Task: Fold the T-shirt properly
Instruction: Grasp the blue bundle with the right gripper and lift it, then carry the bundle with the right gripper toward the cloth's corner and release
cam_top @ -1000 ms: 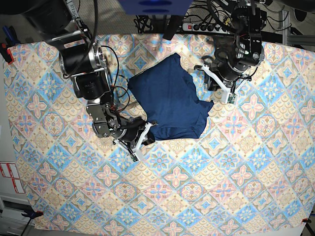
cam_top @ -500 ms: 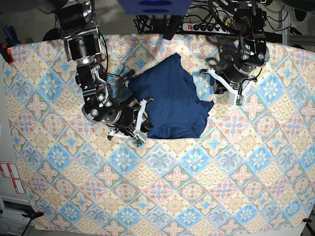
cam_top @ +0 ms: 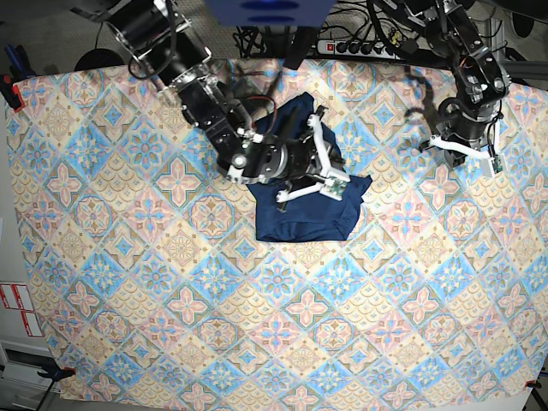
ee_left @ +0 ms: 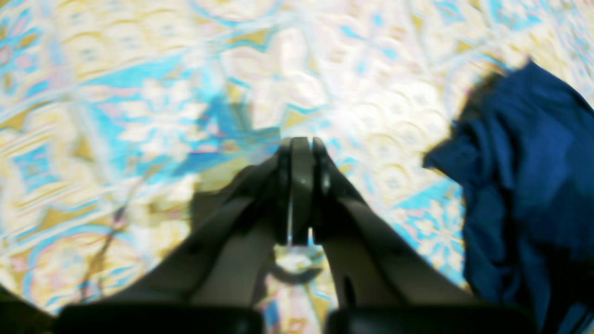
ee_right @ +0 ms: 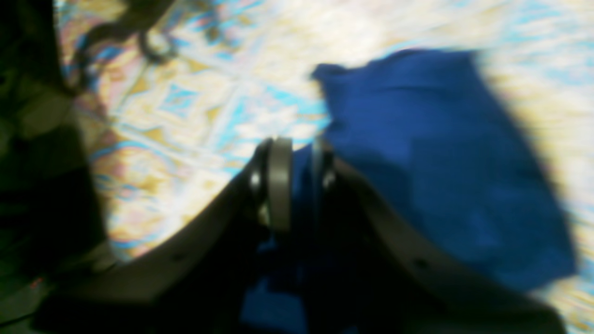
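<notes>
The dark navy T-shirt lies bunched in a partly folded heap on the table's upper middle. My right gripper hangs over it, reaching in from the upper left. In the right wrist view the right gripper is nearly shut and empty above the T-shirt, with blue fabric below the jaws. My left gripper is off to the right of the shirt. In the left wrist view, the left gripper is shut and empty above the cloth, and the T-shirt is at the right edge.
A pastel patterned tablecloth covers the whole table. A power strip and cables lie beyond the back edge. A red clamp sits at the left edge.
My right arm swept from the shirt's left edge rightward over it, carrying no fabric along, so the shirt is unchanged. My left arm moved right, away from the shirt.
</notes>
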